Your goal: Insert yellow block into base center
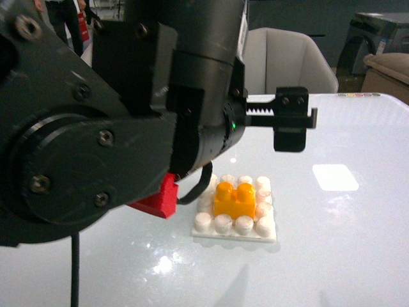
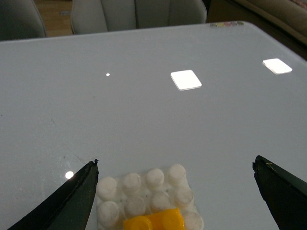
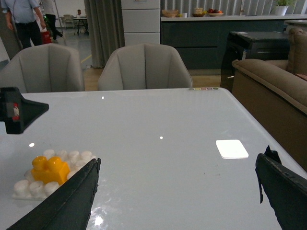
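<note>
The yellow block [image 1: 234,199] sits on the white studded base [image 1: 262,227], over its middle studs, with white studs showing all round it. My left gripper [image 2: 176,165] hangs open just above the base [image 2: 144,184], holding nothing; the yellow block [image 2: 153,221] shows at the picture's edge. In the front view the left arm fills the left side, and one black finger [image 1: 291,121] sticks out above the base. My right gripper [image 3: 180,160] is open and empty over bare table, off to the side of the yellow block [image 3: 48,168] and base [image 3: 72,157].
A red piece [image 1: 160,198] shows under the left arm, beside the base. A bright patch of reflected light [image 1: 335,177] lies on the glossy white table [image 1: 358,256]. Grey chairs [image 3: 144,67] stand along the far edge, and a brown sofa [image 3: 273,86] stands beyond the table's side.
</note>
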You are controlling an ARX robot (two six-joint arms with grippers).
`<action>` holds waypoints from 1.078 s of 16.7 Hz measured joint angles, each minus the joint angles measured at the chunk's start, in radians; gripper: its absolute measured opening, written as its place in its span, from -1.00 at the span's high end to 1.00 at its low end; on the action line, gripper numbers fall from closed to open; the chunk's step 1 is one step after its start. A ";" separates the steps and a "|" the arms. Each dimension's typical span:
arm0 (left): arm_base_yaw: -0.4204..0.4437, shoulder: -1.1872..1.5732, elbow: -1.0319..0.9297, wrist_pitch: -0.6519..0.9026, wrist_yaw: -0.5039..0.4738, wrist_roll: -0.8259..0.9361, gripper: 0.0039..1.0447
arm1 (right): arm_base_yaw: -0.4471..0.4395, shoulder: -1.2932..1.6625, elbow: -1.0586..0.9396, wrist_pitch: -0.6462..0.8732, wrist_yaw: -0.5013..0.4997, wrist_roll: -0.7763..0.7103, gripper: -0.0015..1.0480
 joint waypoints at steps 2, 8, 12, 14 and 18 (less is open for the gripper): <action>0.047 -0.014 -0.032 0.040 0.024 -0.002 -0.88 | 0.000 0.000 0.000 0.000 0.000 0.000 -0.88; 0.287 -0.176 -0.397 0.518 -0.057 0.141 -0.29 | 0.000 0.000 0.000 0.000 0.000 0.000 -0.88; 0.448 -0.412 -0.645 0.561 0.058 0.179 0.34 | 0.000 0.000 0.000 0.000 0.000 0.000 -0.88; 0.450 -0.438 -0.681 0.550 0.078 0.183 0.48 | 0.000 0.000 0.000 0.000 0.000 0.000 -0.88; 0.484 -0.579 -0.780 0.507 0.130 0.187 0.97 | 0.000 0.000 0.000 0.000 0.000 0.000 -0.88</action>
